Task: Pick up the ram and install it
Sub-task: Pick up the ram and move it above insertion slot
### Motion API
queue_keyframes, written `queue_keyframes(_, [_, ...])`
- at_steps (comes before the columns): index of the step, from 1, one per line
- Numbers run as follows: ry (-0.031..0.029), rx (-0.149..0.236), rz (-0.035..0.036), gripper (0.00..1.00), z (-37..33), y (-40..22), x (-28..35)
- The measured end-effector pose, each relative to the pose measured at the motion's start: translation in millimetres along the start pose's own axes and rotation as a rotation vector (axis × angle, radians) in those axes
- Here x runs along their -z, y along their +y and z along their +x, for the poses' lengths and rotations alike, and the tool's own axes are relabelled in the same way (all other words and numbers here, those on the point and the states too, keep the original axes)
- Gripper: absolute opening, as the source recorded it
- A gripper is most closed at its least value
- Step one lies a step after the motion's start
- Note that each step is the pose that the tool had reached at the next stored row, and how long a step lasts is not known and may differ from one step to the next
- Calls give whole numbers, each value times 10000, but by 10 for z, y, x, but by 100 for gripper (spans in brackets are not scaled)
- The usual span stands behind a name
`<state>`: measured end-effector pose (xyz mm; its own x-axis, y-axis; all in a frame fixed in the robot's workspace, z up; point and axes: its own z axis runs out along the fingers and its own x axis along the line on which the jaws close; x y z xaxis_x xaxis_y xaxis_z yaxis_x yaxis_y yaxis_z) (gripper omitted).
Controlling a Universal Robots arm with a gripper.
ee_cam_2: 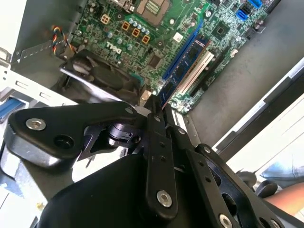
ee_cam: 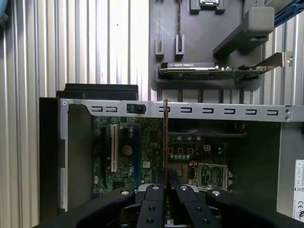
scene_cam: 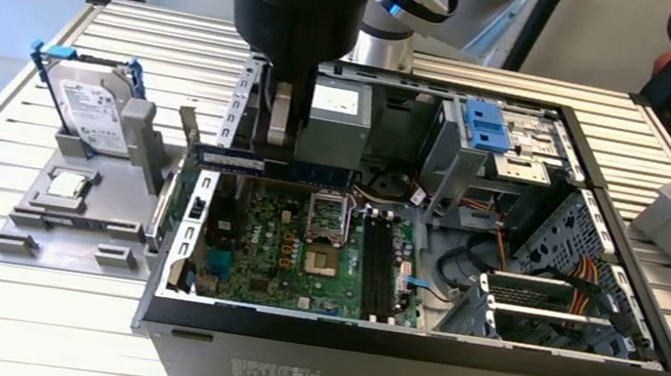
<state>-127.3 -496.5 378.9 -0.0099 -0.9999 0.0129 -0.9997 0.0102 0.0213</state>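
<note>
The black end effector [ee_cam: 165, 179] pinches the thin dark green-blue ram stick [ee_cam: 165, 137] above the open grey computer case [scene_cam: 416, 362]. The first wrist view shows its edge; the exterior view, its flat side.

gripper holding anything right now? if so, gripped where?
Yes. The gripper is shut on the ram, pinching its flat faces at the upper long edge, roughly mid-length as far as the exterior view shows.

Hard drive label [scene_cam: 94, 111], case sticker [scene_cam: 277, 375] — print too small to read; white logo [ee_cam_2: 114, 46] on motherboard [ee_cam_2: 185, 23]
</note>
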Motion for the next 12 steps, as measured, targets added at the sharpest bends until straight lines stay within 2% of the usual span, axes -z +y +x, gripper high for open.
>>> queue_keyframes(12, [0, 0, 0, 0, -1, -157, 3])
